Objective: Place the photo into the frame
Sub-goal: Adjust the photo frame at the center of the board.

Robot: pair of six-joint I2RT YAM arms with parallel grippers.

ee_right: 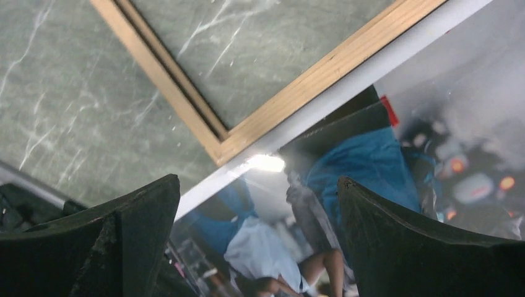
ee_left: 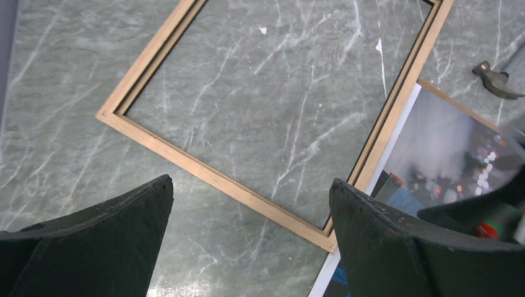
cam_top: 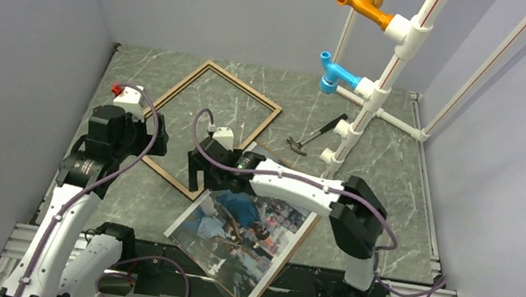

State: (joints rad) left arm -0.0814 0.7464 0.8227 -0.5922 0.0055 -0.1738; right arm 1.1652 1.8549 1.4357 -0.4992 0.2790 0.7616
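Evidently, little of the task has been done. Furthest left, the left gripper (ee_left: 251,180) is held above the table (cam_top: 400,179), over the near-left rail of the frame (cam_top: 244,86), with its jaws spread wide and nothing between them. The frame is laid flat with its brown wooden side up, and only bare marbled tabletop is seen through its opening, so nothing has been placed in it. Just right of the frame's near corner, the right gripper (ee_right: 257,180) is poised with its jaws also wide apart and empty, above the spot where the photo's white border runs along the frame's rail. The photo (cam_top: 245,234) is found outside the frame, near and to the right of it, picture side up, its edge just beside the rail; whether the two touch cannot be told. A brown board (cam_top: 286,259) is seen edging out from under the photo. Further right of the frame, a hammer (cam_top: 316,136) and a white pipe stand (cam_top: 384,80) are left standing clear. It is judged that the photo has yet to be gripped, carried over the opening and seated within the rails.
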